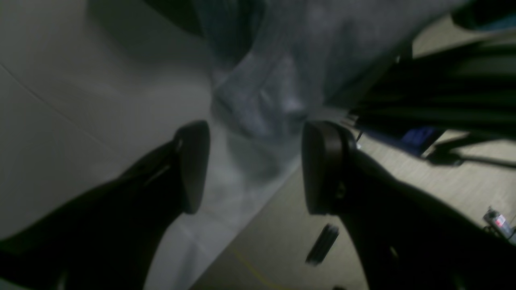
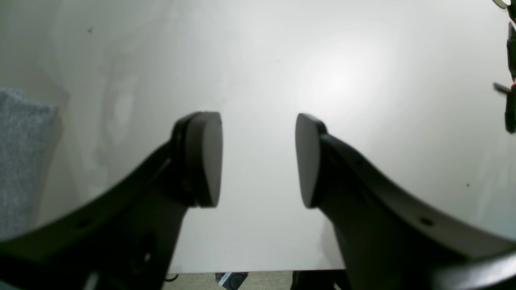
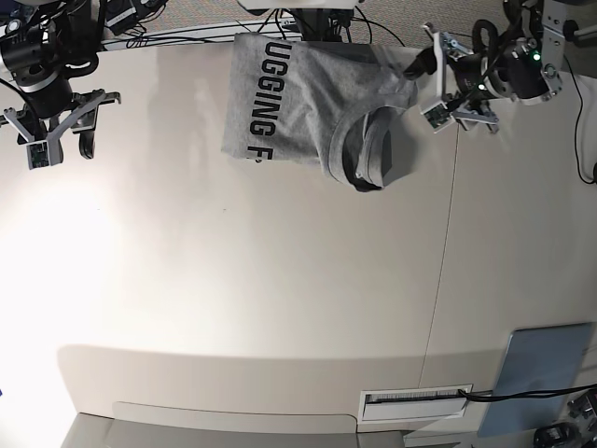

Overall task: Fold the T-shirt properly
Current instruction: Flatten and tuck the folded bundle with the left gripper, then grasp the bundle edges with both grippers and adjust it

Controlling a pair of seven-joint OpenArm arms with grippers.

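The grey T-shirt (image 3: 298,103) lies crumpled at the far middle of the table (image 3: 233,280), black lettering up, its ribbed neck (image 3: 366,154) bunched at its right end. My left gripper (image 3: 457,110) is open just right of the shirt, near the table's far edge. In the blurred left wrist view the left gripper (image 1: 256,161) has its jaws wide apart, with shirt fabric (image 1: 282,60) beyond them and nothing gripped. My right gripper (image 3: 61,147) is open and empty at the far left. In the right wrist view it (image 2: 258,159) hangs over bare table, with grey fabric (image 2: 20,161) at the left edge.
Cables (image 3: 187,33) run along the table's far edge. A seam (image 3: 448,233) crosses the table on the right. A grey-blue panel (image 3: 541,373) and a labelled slot (image 3: 415,399) sit at the near right. Floor and dark equipment (image 1: 443,100) show past the edge.
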